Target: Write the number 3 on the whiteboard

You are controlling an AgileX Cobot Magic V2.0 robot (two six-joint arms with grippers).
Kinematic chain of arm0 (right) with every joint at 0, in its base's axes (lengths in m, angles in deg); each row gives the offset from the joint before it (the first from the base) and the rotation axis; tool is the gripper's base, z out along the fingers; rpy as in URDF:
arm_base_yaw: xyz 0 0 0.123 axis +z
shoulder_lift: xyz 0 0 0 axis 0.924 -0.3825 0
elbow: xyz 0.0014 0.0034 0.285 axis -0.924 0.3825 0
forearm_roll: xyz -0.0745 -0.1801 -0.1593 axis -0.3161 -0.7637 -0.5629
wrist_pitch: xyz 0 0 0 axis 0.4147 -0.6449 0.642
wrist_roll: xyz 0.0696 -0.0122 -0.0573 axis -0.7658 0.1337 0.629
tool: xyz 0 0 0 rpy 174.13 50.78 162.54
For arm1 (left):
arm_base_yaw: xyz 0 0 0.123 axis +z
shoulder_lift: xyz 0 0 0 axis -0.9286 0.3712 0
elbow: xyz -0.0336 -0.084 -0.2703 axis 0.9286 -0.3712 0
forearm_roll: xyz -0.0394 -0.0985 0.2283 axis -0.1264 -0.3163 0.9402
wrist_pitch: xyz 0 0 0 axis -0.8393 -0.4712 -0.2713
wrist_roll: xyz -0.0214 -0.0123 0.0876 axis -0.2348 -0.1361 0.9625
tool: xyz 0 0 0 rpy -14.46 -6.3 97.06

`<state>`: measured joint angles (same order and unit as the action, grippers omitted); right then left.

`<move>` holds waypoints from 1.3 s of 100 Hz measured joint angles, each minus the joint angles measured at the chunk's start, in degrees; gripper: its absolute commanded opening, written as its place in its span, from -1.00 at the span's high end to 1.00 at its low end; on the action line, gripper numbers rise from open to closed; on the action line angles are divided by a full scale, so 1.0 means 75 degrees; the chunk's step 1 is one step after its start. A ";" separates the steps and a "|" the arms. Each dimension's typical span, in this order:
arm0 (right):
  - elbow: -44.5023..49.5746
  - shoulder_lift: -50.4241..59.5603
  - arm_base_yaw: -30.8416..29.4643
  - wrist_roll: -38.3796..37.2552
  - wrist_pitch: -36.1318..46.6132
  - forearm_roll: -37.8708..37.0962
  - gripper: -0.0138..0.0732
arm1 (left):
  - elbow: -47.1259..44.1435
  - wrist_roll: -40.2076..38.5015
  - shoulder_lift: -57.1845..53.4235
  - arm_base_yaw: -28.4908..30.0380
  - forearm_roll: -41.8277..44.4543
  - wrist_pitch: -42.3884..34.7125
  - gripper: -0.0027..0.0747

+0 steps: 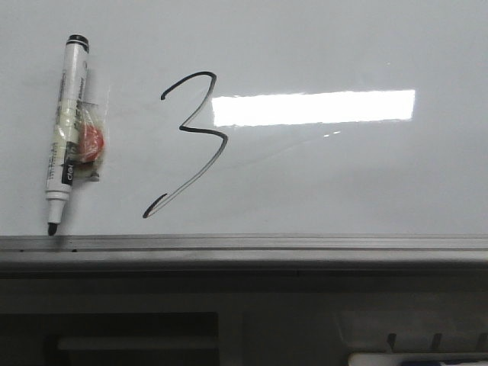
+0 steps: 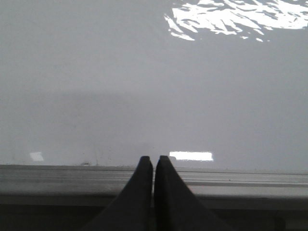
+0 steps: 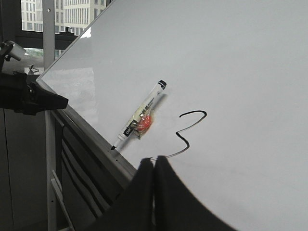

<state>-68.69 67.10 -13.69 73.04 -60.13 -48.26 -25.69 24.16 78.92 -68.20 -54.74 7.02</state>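
- Whiteboard [image 1: 343,183]: fills most of front view, glossy pale grey, grey metal frame edge along bottom; bright rect. light reflection [image 1: 313,107] just right of the digit.
- Number 3 [image 1: 191,145]: thin black, angular, drawn left of board centre; long slanted tail runs down-left, ends above frame. Also seen in right wrist view [image 3: 185,132], lower part hidden behind fingers.
- Marker pen [image 1: 67,130]: lies on board left of the 3, nearly upright, slight tilt, uncapped tip down & touching/just at frame edge. Clear tape w/ red-orange blob [image 1: 90,145] stuck to its right side.
- Left gripper [image 2: 153,161]: fingers pressed together, nothing btwn them; tips over frame at board's lower edge.
- Right gripper [image 3: 154,162]: fingers closed tight, nothing held; tips in front of the 3's tail, apart from pen.
- Dark tray [image 1: 114,335] below frame.
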 measured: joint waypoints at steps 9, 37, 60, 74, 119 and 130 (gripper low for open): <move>0.0000 0.0000 0.0000 0.0000 0.0000 0.0000 0.78 | 0.0006 0.0000 0.0000 0.0000 0.0000 0.0000 0.99; 0.0087 0.0000 -0.0077 -0.0209 0.0001 0.0000 0.78 | 0.0000 0.0000 0.0000 0.0000 0.0000 0.0000 0.99; 0.0087 0.0000 -0.1237 -0.1053 -0.0011 -0.0113 0.78 | 0.0006 -0.0012 0.0000 0.0000 0.0000 0.0000 0.99; 0.0087 0.0008 -0.2453 -0.1626 -0.0029 -0.0643 0.78 | 0.0000 -0.0012 0.0000 0.0000 0.0000 0.0000 0.99; 0.0087 0.1528 -0.6557 -0.2022 -0.0367 -0.1207 0.78 | 0.0006 -0.0017 0.0000 0.0000 0.0000 0.0000 0.99; 0.0136 0.1909 -0.7050 -0.2022 -0.1108 -0.1235 0.78 | 0.0000 -0.0017 0.0000 0.0000 0.0000 0.0000 0.98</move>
<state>-67.67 81.42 -66.57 57.87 -68.44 -57.53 -25.69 24.03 78.92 -68.20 -54.74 7.02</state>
